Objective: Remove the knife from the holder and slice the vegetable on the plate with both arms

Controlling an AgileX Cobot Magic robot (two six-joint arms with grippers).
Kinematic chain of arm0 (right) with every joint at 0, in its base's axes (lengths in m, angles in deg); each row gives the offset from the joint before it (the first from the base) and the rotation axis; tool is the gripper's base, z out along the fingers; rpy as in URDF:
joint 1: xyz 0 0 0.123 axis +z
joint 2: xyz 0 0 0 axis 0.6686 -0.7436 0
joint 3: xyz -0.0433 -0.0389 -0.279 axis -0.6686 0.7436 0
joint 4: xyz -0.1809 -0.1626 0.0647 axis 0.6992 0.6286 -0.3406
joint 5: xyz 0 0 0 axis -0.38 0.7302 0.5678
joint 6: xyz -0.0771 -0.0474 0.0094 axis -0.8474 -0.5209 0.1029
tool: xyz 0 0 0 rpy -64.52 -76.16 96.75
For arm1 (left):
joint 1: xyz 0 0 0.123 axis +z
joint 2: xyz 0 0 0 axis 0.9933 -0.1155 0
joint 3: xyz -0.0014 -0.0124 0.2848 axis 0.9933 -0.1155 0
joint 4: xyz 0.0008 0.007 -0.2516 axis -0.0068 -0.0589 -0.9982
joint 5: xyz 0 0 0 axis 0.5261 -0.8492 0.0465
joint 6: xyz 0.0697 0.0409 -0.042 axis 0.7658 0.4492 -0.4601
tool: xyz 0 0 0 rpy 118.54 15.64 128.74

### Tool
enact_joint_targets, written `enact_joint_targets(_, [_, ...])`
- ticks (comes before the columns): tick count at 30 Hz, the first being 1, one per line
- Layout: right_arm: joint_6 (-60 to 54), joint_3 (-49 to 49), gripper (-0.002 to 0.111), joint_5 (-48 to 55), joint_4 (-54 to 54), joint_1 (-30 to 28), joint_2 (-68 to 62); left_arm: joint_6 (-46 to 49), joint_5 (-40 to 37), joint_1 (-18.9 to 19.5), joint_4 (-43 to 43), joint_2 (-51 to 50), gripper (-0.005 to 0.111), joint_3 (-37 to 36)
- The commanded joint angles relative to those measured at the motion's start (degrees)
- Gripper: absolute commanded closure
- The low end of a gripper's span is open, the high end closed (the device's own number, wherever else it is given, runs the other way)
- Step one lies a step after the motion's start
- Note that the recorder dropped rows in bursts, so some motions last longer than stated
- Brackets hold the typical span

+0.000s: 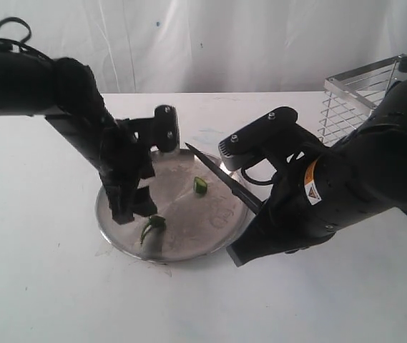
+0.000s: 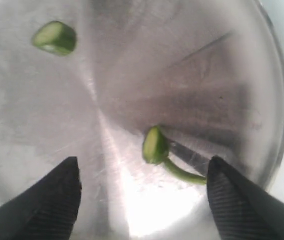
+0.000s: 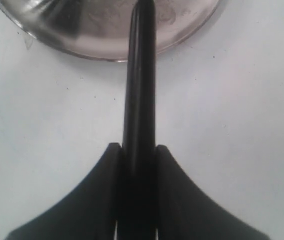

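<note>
The steel plate (image 1: 210,236) lies in the middle of the white table. On it sit a short green chili chunk (image 1: 200,186) and a stem-end piece (image 1: 153,224). My left gripper (image 1: 133,207) hovers open over the plate's left part. Its fingers (image 2: 47,200) straddle the stem piece (image 2: 156,146), which lies nearer one finger; the loose chunk (image 2: 55,37) is farther off. My right gripper (image 3: 138,150) is shut on the black knife (image 3: 140,90). The dark blade (image 1: 221,175) slants over the plate's right side, above the chunk. The wire holder (image 1: 360,96) stands at the back right.
White table surface surrounds the plate (image 3: 107,35), with a white backdrop behind. The bulky right arm (image 1: 346,193) fills the space between plate and holder.
</note>
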Motion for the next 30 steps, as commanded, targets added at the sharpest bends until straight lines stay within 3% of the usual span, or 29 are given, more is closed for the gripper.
enact_joint_targets(1, [1.50,0.16,0.108,-0.32,-2.02,-0.53,-0.72,-11.33,-0.12,2.56,4.64,6.06,0.057,0.01])
enact_joint_targets(4, [-1.87,0.16,0.108,-0.54,-8.83,-0.53,-2.34,-18.90,-0.12,6.72,6.33,7.23,0.102,0.01])
enact_joint_targets(5, [-4.71,-0.06,0.108,-0.90,-12.73,-0.42,-3.31,-21.26,-0.01,7.97,6.03,7.23,0.106,0.01])
enact_joint_targets(8, [-10.08,-1.72,0.108,-1.72,-19.61,-0.42,-6.53,-29.38,3.34,12.77,1.16,6.69,0.107,-1.15])
enact_joint_targets(11, [-10.76,-6.37,0.108,-1.39,-19.76,-0.42,-11.91,-25.32,7.52,16.37,-14.54,6.43,0.107,-4.42])
enact_joint_targets(15, [-11.96,-13.53,0.108,1.31,-19.78,-0.42,-18.12,0.25,6.25,19.52,-44.76,6.43,0.107,-9.57])
enact_joint_targets(19, [-14.51,-17.94,0.108,4.64,-20.25,-0.42,-22.82,31.43,-5.98,20.88,-76.24,5.00,0.107,-13.60])
enact_joint_targets(22, [-15.39,-18.52,0.108,5.93,-20.25,-0.42,-24.71,37.81,-11.93,20.88,-82.24,3.04,0.107,-15.09])
enact_joint_targets(30, [-15.39,-18.51,0.108,5.70,-20.25,-0.42,-26.32,38.08,-18.90,20.88,-85.13,-3.71,0.107,-15.49])
